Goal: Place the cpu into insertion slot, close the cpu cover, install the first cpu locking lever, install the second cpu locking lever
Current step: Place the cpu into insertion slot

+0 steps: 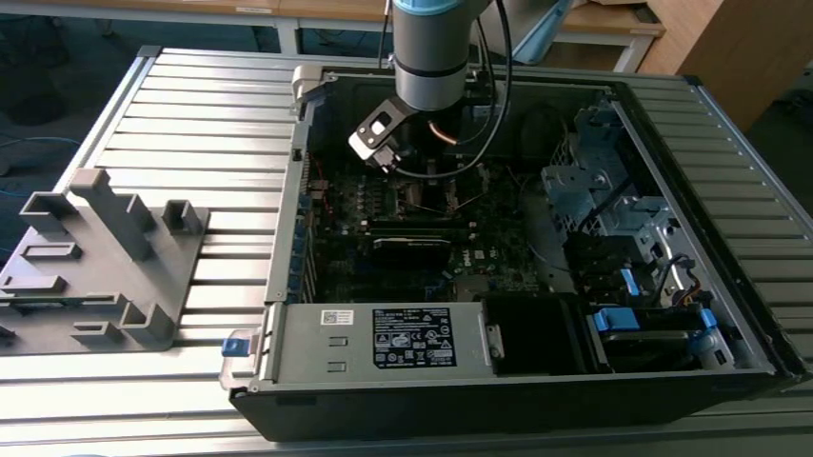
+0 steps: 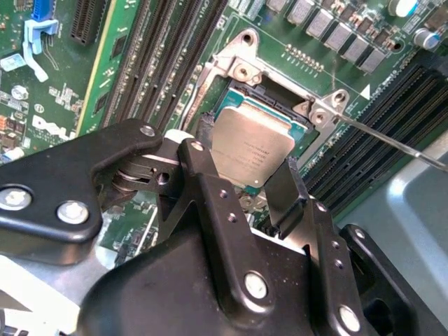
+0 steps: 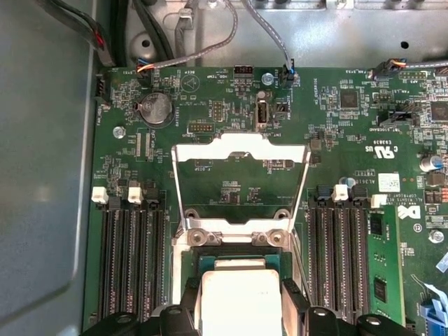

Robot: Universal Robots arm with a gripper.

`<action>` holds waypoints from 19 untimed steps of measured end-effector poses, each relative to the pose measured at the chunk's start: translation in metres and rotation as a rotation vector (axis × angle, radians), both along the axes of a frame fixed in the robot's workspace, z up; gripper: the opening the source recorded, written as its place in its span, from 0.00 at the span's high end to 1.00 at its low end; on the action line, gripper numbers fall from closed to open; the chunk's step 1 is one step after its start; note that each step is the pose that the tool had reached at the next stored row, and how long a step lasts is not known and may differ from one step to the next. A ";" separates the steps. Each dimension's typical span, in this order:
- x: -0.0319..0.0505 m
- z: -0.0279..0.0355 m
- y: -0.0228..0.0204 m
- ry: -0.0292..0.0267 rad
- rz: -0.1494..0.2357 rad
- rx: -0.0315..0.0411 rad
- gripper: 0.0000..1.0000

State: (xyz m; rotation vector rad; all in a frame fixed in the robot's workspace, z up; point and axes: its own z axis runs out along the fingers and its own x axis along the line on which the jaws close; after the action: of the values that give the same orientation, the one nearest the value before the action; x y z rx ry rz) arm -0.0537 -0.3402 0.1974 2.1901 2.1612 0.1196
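The cpu (image 2: 252, 143) is a flat square chip with a dull, matte silver-grey metal top. The black gripper (image 2: 243, 157) holds it with the jaws closed on two opposite edges. The chip sits right at the insertion slot (image 2: 273, 98), a dark square socket with a bright metal rim; whether it is fully seated cannot be told. In the first wrist view the cpu cover (image 3: 238, 145), a thin silver frame with a large square window, is hinged open beyond the socket. Long black ribbed memory slots (image 3: 133, 259) flank the socket on the green motherboard (image 3: 210, 98). The board lies inside an open black computer case (image 1: 381, 405), which rests on a ribbed aluminium surface (image 1: 190, 124) beside a grey moulded fixture (image 1: 102, 257).
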 end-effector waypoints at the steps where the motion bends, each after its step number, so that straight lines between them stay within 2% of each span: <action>1: -0.0003 -0.0002 0.0000 -0.0001 0.000 0.0002 0.46; 6: -0.0004 -0.0023 0.0000 0.0000 -0.002 0.0002 0.46; 19: -0.0004 -0.0030 0.0007 0.0000 -0.005 0.0001 0.46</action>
State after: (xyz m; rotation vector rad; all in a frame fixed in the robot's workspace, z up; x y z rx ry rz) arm -0.0541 -0.3396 0.1944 2.1953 2.1557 0.1195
